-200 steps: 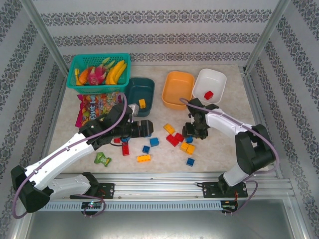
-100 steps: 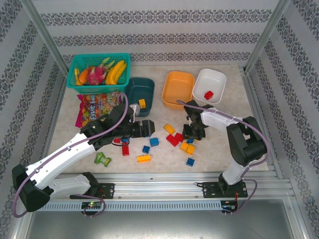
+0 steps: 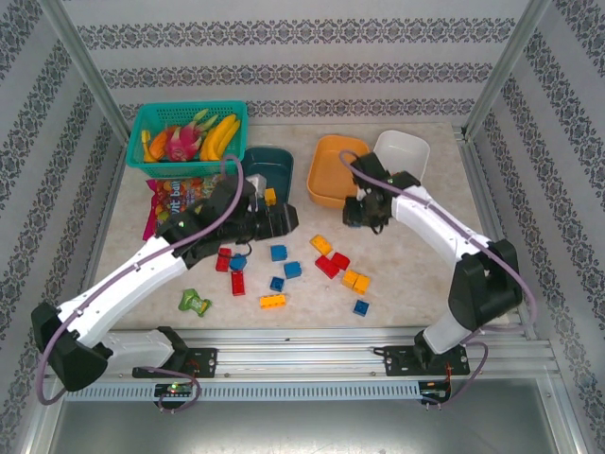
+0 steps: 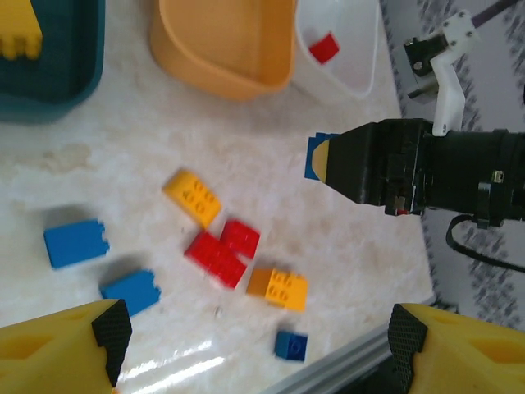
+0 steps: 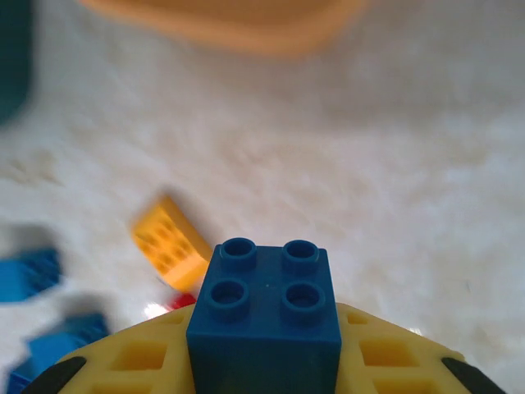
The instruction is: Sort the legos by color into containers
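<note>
The right hand [image 3: 362,216] clenches a blue brick [image 5: 264,320]. The orange tub [image 3: 333,170] sits at its eleven o'clock. The left hand [image 3: 282,220] gapes, released.

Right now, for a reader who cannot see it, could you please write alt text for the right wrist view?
The right hand grips a dark blue square plastic brick with four studs above a pale marbled table. Below lie a yellow-orange studded brick and blurred blue bricks; the rim of an orange plastic tub crosses the top.
</note>
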Available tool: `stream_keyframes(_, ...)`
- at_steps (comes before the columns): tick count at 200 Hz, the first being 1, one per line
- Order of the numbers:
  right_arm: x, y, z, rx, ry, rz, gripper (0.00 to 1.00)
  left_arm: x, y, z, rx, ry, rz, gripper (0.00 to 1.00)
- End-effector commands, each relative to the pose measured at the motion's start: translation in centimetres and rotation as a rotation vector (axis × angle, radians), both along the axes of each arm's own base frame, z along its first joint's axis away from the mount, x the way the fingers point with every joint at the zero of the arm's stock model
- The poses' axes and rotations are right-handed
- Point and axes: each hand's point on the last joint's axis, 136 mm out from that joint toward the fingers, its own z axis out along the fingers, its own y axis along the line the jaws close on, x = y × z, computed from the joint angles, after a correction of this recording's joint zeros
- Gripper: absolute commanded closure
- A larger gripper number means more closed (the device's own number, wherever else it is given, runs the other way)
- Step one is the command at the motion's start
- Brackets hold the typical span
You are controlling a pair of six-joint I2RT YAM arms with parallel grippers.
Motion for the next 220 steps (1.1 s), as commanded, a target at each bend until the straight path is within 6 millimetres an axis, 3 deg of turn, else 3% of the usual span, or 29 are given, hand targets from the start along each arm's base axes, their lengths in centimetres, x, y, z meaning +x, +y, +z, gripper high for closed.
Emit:
stream_keyframes(1,3.5,1.3,-0.2,0.024,0.019,-0.027,0.75,3.4,0.4,2.4,-0.055,-0.051,0.024,0.16)
stream_keyframes(20,7.3,2.2,-0.4,0.019,0.005,-0.04,0.75,5.9,0.9,3.3,-0.085,-0.065,0.035,0.16)
stream_keyframes(68,15.0,2.2,-4.0,0.017,0.032,-0.107,0.73,10.8,1.6,3.1,-0.092,-0.081,0.042,0.16)
stream_keyframes(103,17.5,1.9,-7.9,0.013,0.11,-0.118,0.69,12.1,1.6,2.1,-0.083,-0.071,0.041,0.16)
stream_keyframes(139,18.3,2.2,-8.9,0.039,0.132,-0.124,0.56,11.9,1.9,1.8,-0.08,-0.057,0.042,0.16)
stream_keyframes(159,18.4,2.4,-8.2,0.052,0.126,-0.118,0.48,11.6,2.0,1.9,-0.078,-0.053,0.043,0.16)
stream_keyframes(176,18.5,2.4,-6.2,0.06,0.091,-0.11,0.44,11.4,2.1,2.0,-0.079,-0.053,0.045,0.16)
stream_keyframes(220,18.2,2.0,2.7,0.086,-0.076,-0.083,0.42,10.4,2.6,3.0,-0.083,-0.062,0.053,0.16)
